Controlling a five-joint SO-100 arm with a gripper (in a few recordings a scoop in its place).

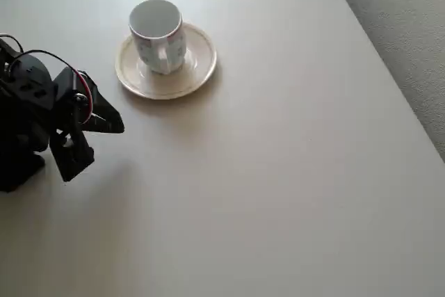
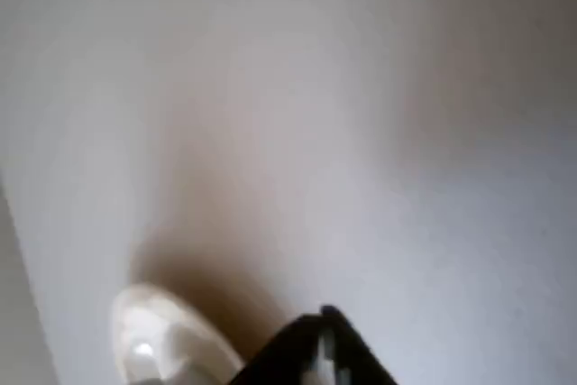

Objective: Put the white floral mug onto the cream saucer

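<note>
In the overhead view the white floral mug [image 1: 157, 34] stands upright on the cream saucer [image 1: 198, 67], set a little toward the saucer's far-left side so that more bare rim shows on the near and right sides; its handle faces the near side. Judged from this, the placing looks done: the mug rests on the saucer with nothing holding it. The pincer [image 1: 104, 122] sits at the left of the tabletop [image 1: 292, 186], near and to the left of the saucer and clear of both pieces, its dark fingers pointing right. It grips nothing, but whether its fingers are apart or together I cannot tell, since they overlap in dark shapes here. The wrist view is blurred; it shows pale tabletop, a dark pincer tip at the bottom edge, and a cream curved edge [image 2: 153, 340] at the lower left that is probably the saucer. The arm standing apart suits a retreat that leaves the mug undisturbed.
</note>
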